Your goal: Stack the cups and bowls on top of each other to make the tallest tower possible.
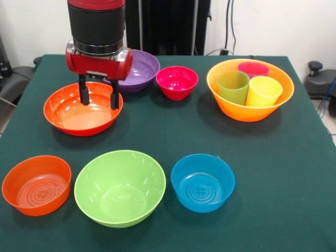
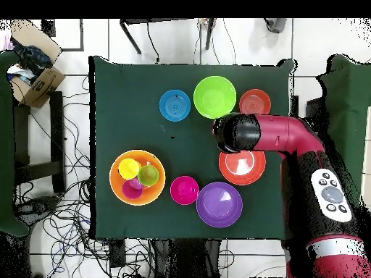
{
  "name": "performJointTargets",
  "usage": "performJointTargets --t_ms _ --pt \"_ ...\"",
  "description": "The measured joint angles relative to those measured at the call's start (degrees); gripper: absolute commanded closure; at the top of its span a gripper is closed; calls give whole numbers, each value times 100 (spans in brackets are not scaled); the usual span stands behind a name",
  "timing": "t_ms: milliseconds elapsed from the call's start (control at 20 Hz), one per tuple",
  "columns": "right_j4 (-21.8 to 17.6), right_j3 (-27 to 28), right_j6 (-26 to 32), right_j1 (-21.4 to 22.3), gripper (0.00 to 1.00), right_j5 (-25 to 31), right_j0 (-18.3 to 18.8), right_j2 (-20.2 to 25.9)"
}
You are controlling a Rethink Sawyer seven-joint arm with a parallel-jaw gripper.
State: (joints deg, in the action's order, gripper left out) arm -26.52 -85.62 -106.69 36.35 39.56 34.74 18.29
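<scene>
My gripper [image 1: 98, 97] is open, and its two black fingers [image 1: 84, 94] hang well above the table, on the lime green bowl's side of the wide red-orange bowl [image 1: 83, 111] [image 2: 243, 169] with nothing between them. The big orange bowl [image 1: 273, 102] [image 2: 116, 182] holds three upright cups: green [image 1: 233, 87] [image 2: 148, 175], yellow [image 1: 262, 91] [image 2: 129, 169] and magenta-purple [image 1: 253, 68] [image 2: 132, 190]. The purple bowl [image 1: 140, 69] [image 2: 219, 205], the small pink bowl [image 1: 177, 82] [image 2: 184, 190], the small orange bowl [image 1: 35, 185] [image 2: 255, 101], the lime green bowl [image 1: 119, 187] [image 2: 214, 96] and the small blue bowl [image 1: 202, 182] [image 2: 174, 105] stand singly. No tower stands.
All bowls sit upright on the dark green table [image 1: 157, 131] [image 2: 145, 123]. In the overhead view the red arm [image 2: 290, 137] covers the gripper and part of the red-orange bowl. Cables, chairs and a cardboard box [image 2: 36, 83] lie on the floor around the table.
</scene>
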Motion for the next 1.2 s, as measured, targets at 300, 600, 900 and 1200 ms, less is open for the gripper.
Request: performJointTargets --t_ms 300,600,900,1200 --pt "0 -36 0 -22 0 -463 -43 1" --pt "0 -66 0 -126 0 -830 -76 0" --pt "0 -106 0 -250 0 -1119 -298 -45" --pt "-89 -105 0 -331 0 -1129 -655 -196"
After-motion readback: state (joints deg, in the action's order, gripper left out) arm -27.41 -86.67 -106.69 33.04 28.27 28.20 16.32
